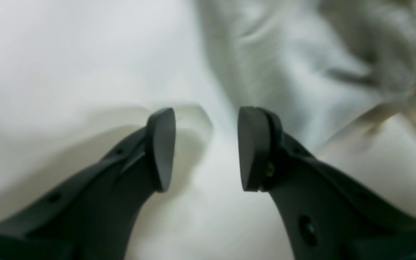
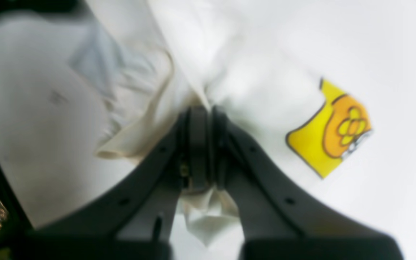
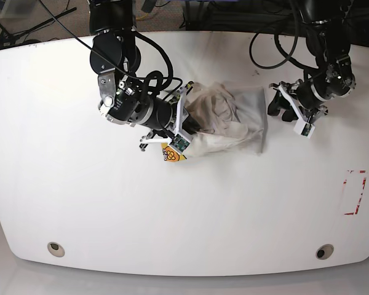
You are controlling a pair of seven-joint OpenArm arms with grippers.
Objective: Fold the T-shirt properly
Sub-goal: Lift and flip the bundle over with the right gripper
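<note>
One white bench is seen carrying the T-shirt, bunched up in a heap nearer the far edge than the near one. A yellow-orange cartoon patch is shown sharply only in the right wrist view; no lettering can be read on it. Cloth is clenched in the right pincer, a fold pinched between its pads. The left pincer is held released, nothing between its pads, beside the shirt's edge.
</note>
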